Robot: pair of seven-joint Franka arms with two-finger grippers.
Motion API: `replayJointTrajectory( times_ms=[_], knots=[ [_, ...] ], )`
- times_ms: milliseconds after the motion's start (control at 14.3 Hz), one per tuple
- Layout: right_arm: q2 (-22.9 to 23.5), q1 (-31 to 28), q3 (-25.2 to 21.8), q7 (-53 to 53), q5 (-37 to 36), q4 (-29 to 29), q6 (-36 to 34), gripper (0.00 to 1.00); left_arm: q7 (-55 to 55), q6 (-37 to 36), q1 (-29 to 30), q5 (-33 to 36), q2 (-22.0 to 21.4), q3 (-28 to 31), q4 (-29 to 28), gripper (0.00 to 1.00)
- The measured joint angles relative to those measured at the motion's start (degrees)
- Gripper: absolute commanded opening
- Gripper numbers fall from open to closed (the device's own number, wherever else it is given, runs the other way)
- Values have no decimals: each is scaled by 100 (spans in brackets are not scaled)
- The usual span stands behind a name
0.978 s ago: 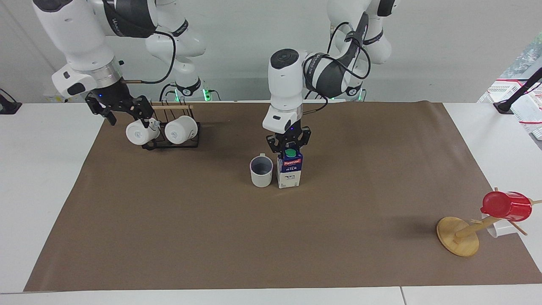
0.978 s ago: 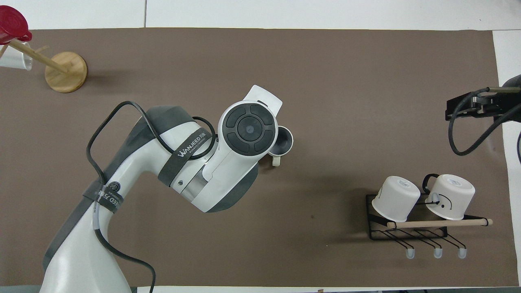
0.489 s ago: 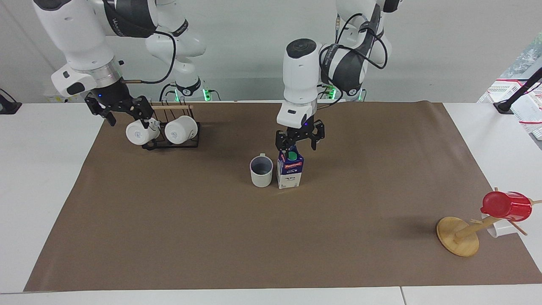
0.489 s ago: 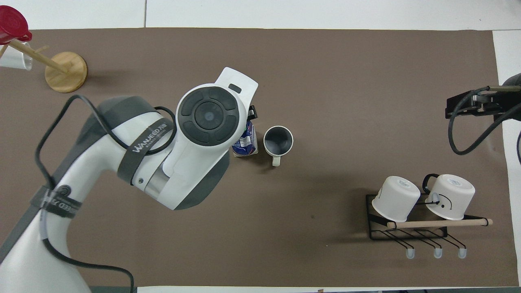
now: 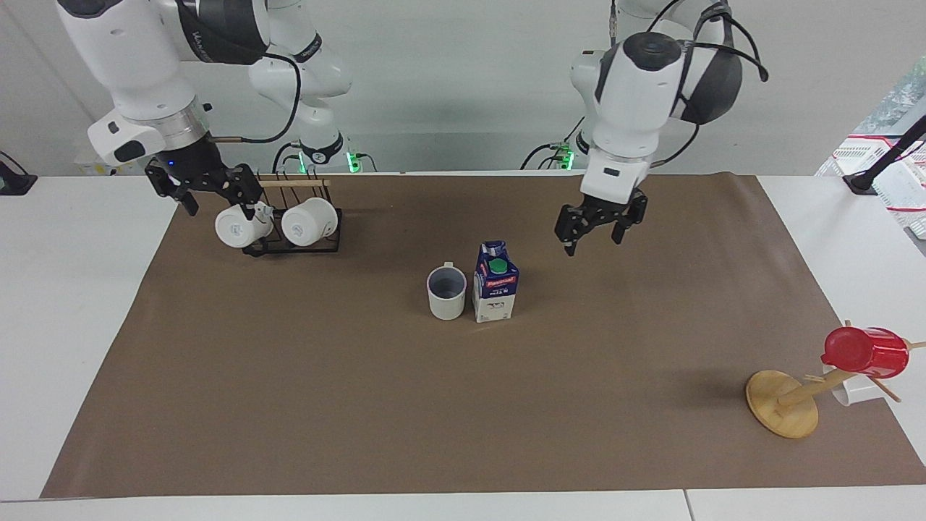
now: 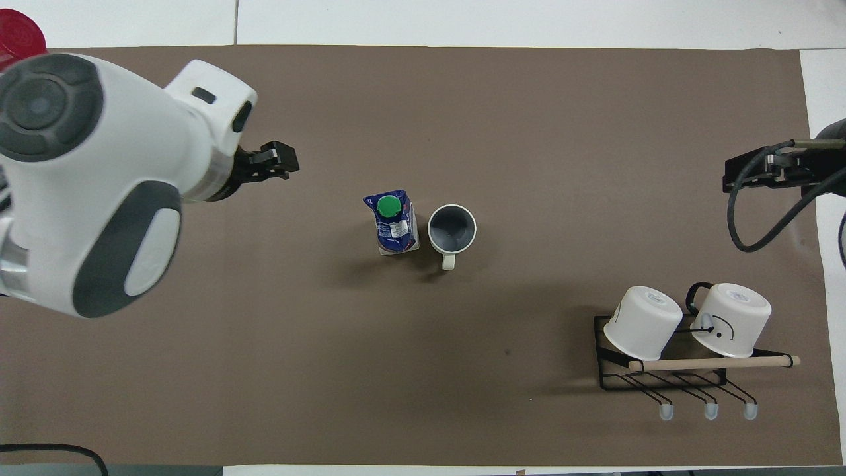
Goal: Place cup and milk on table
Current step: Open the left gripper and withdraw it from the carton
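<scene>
The cup [image 5: 447,293] [image 6: 452,228], cream-white with a grey-blue inside, stands upright on the brown sheet of the table [image 5: 362,405] [image 6: 529,119] near its middle. The milk [image 5: 496,284] [image 6: 391,223] stands upright right beside it, toward the left arm's end, its green cap on top. My left gripper [image 5: 593,239] [image 6: 274,158] hangs open and empty over bare sheet, off toward the left arm's end from the milk. My right gripper [image 5: 221,199] [image 6: 760,173] waits open and empty over bare sheet, farther from the robots than the mug rack.
A black wire rack [image 5: 293,246] [image 6: 661,377] with two white mugs stands close to the robots at the right arm's end. A tilted wooden mug tree [image 5: 783,405] carrying a red cup [image 5: 864,352] [image 6: 20,39] stands at the left arm's end, farther from the robots.
My left gripper opened and let go of the milk, then rose and swung away toward the left arm's end. Milk, cup and right arm stayed put.
</scene>
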Motion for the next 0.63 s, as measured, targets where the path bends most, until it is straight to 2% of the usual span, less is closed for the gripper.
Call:
replayJointTrajectory(
  times_ms=[349,629],
  knots=[
    [0,6,3,0,3,0,4,100,1636,-492,1052,-227,-111,43,196,100],
    [-3,11,25,-5,4,1,-57,100,2481,-1224,1606,-235,-130,57,811,100]
  ],
)
